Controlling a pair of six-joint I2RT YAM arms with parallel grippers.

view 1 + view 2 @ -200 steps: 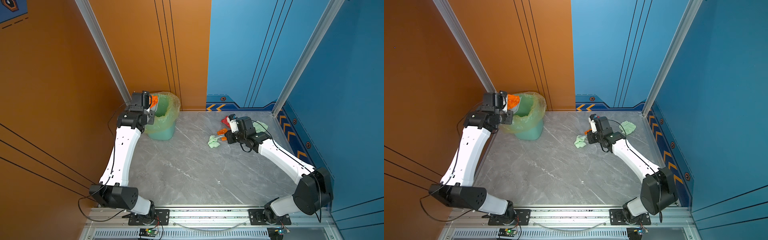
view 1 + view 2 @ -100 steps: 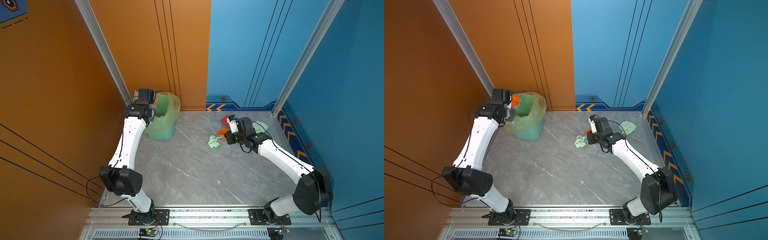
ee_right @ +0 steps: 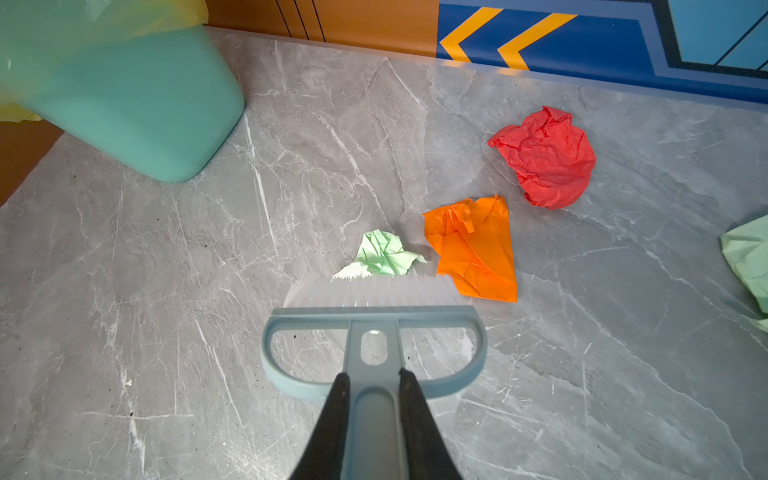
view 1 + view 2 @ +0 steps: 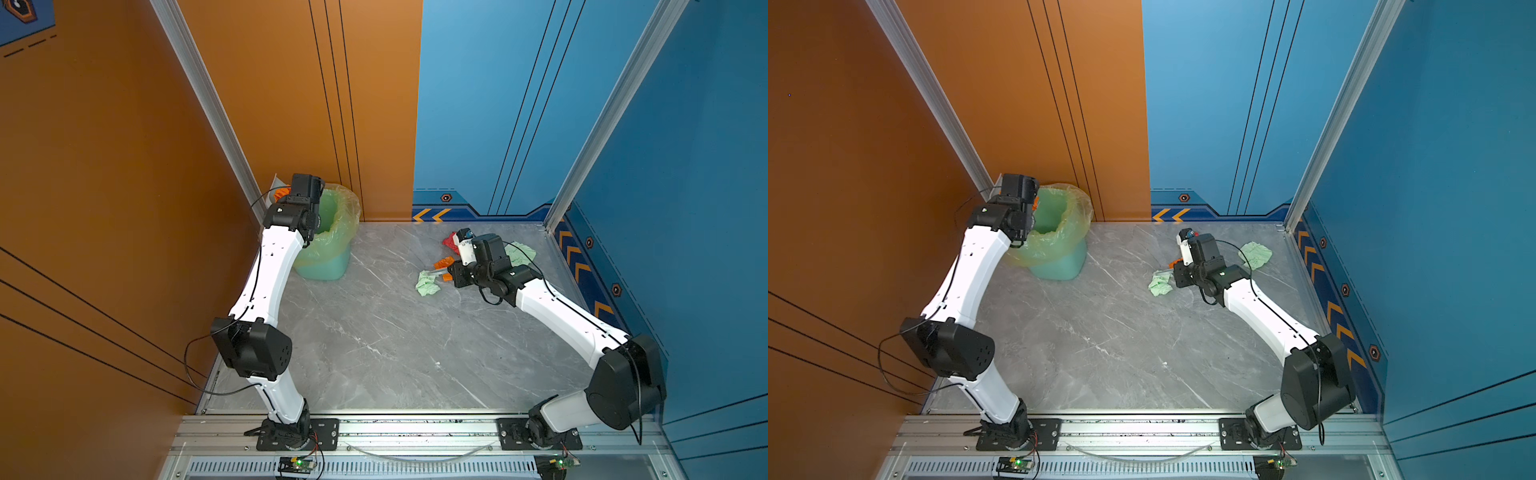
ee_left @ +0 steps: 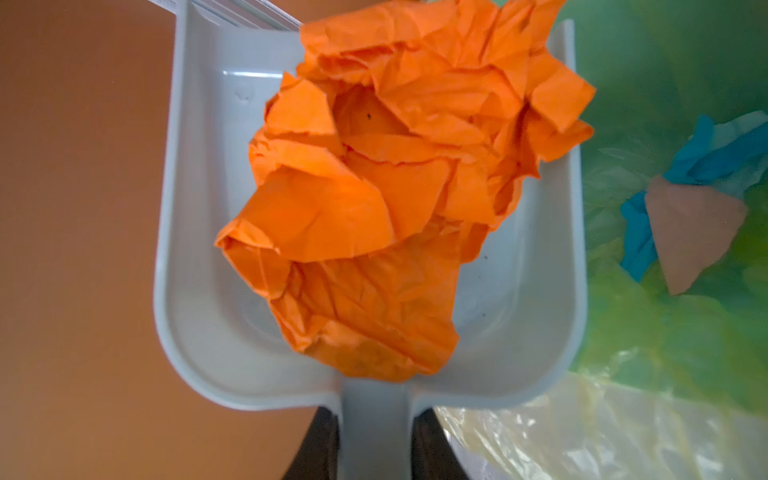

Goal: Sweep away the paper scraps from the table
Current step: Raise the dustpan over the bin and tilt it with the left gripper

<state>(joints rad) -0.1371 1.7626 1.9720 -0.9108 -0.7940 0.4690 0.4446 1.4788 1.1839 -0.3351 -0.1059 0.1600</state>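
Both top views: set high above near edge, tilted down toward far wall (image 4: pixel 478 104); whole table (image 4: pixel 374 353) taken in; almost same scene shared, shifted slightly sideways.
Left wrist view: held very close over dustpan (image 5: pixel 199 291), bin (image 5: pixel 665 332) caught alongside.
Right wrist view: held low behind brush (image 3: pixel 374 328), faced toward far wall; far table strip and bin shared with top views.

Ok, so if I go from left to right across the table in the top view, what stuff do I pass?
green bin → small pale green scrap → red scrap → big pale green scrap
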